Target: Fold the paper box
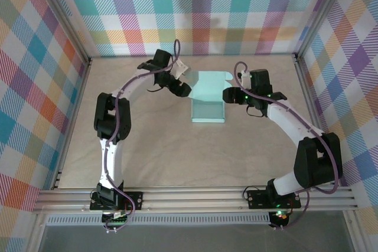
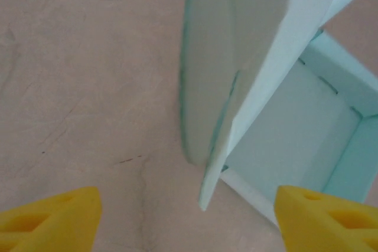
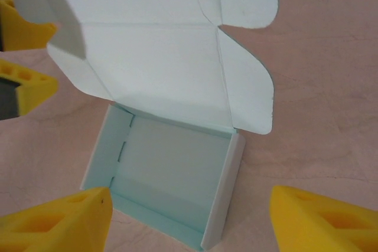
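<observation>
So the paper box [image 1: 208, 100] sits out in the middle of the counter [image 1: 177, 157], between the two arms. It's half made up: a shallow tray [image 1: 208, 113] with its walls up, and the lid [image 1: 209, 84] standing open at the far side. The top camera gives you the layout. The left claw [image 1: 183, 89] is just at the lid's left edge and the right claw [image 1: 227, 94] is just at the box's right edge, about where lid meets tray. Both are too small there to read how wide they stand.

The wrist cams fill that in. On the left wrist view both yellow fingertips [image 2: 53, 216] sit far apart at the bottom corners, so that claw is spread. A side flap [image 2: 260, 57] hangs edge-on above the gap, and as far as I can see it touches neither pad. Past it you look into the tray.

The right wrist view looks down into the tray, with the lid laid open and two rounded ear flaps [image 3: 251, 95] on one side. The right claw is spread too, pads wide of the tray's nearest end. The left claw's yellow fingers poke in top-left beside the lid's flap, and I can't tell if they touch it.
</observation>
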Available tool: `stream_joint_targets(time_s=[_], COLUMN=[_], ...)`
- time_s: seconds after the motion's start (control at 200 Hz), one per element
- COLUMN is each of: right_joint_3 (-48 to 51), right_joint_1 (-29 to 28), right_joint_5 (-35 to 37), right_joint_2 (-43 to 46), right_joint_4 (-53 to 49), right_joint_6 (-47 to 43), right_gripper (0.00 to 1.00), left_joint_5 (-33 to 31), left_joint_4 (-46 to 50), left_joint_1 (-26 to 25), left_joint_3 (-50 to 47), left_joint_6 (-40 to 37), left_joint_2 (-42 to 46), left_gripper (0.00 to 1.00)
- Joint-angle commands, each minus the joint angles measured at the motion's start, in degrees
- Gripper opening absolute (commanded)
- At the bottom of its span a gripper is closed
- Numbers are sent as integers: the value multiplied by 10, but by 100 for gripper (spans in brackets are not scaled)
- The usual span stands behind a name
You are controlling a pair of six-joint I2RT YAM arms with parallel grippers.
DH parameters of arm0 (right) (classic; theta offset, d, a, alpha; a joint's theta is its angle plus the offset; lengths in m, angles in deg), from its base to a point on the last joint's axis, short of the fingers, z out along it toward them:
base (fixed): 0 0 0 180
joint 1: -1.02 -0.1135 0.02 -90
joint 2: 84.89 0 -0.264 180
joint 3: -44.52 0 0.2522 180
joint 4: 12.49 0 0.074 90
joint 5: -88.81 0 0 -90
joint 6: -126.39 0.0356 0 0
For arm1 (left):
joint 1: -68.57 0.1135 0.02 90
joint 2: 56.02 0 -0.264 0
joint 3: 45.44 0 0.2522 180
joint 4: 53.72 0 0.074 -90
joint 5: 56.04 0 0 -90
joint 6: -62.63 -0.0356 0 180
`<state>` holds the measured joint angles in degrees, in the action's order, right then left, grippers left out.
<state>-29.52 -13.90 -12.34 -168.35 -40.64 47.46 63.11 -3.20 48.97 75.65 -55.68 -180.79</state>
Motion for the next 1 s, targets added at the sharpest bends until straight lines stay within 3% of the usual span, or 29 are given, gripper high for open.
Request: stream_joint_targets(time_s=[0.0, 0.07, 0.13, 0.18, 0.29, 0.34, 0.37, 0.535, 0.77, 0.995], right_joint_3=[16, 21, 22, 22, 19, 12, 6, -31, -32, -13], right_joint_1=[3, 3, 3, 3, 4, 3, 3, 3, 3, 3], right_joint_5=[6, 10, 10, 12, 20, 19, 15, 27, -7, -19], right_joint_2=[25, 28, 28, 26, 16, 8, 2, 3, 54, 83], right_joint_4=[-6, -6, -6, -6, -2, -6, -9, -27, -44, -40], right_joint_6=[1, 4, 3, 2, 1, 1, 0, -14, -89, -192], right_gripper=[70, 70, 70, 70, 70, 70, 70, 70, 71, 74], left_joint_5=[89, 108, 122, 133, 132, 131, 133, 175, 240, 237], left_joint_4=[121, 163, 164, 159, 155, 160, 161, 159, 238, 251], left_joint_1=[3, 3, 3, 3, 3, 4, 6, 16, 17, 14], left_joint_3=[92, 130, 138, 137, 137, 139, 139, 122, 50, -21], left_joint_6=[-81, -100, -104, -105, -109, -116, -118, -131, -238, -334], left_joint_2=[-42, -69, -75, -75, -79, -82, -80, -50, 22, 48], left_gripper=[66, 57, 40, 33, 28, 13, 0, 0, 0, 0])
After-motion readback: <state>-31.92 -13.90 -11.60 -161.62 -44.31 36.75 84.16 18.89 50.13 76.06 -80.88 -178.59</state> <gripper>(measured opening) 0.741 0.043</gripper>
